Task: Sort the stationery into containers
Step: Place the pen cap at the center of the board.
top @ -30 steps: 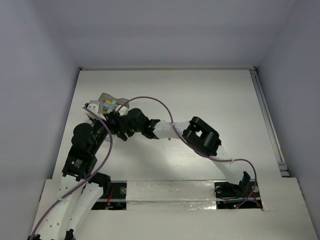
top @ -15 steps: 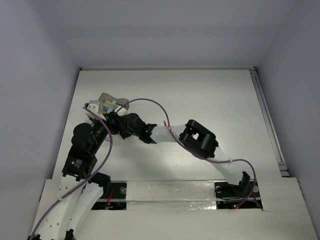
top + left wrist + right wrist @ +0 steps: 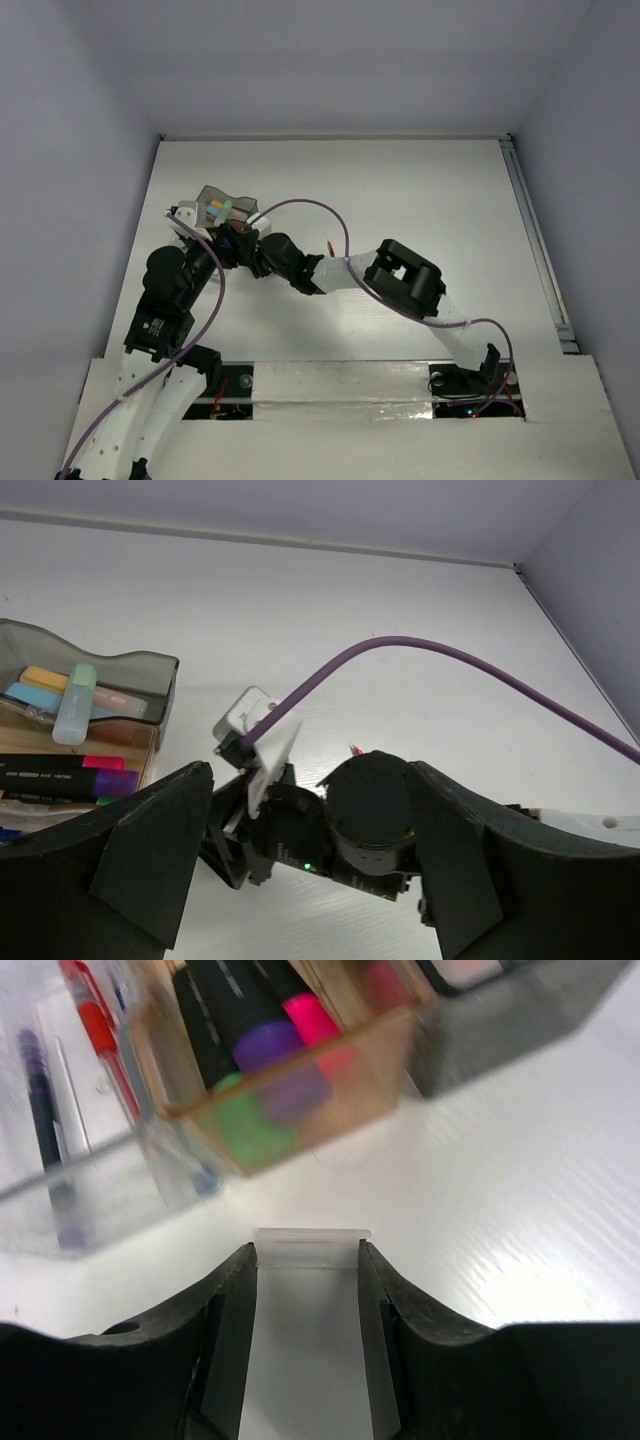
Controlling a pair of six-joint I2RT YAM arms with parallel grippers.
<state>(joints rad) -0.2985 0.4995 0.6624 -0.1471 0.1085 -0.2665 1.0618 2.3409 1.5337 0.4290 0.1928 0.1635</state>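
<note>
Tan-and-clear plastic containers (image 3: pixel 215 195) were set near the white table's (image 3: pixel 420 190) left edge; right fingers (image 3: pixel 225 1330) were closed on a translucent strip (image 3: pixel 310 1290), left fingers (image 3: pixel 150 860) spread.

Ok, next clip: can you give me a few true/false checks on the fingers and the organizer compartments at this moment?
The right fingers grip a translucent flat piece. True.
The tan compartment holds markers with pink, purple and green ends. True.
The mint highlighter lies on the bare table. False: it rests in the smoky grey compartment.
The left fingers clamp a highlighter. False: they stand wide apart, empty.
</note>
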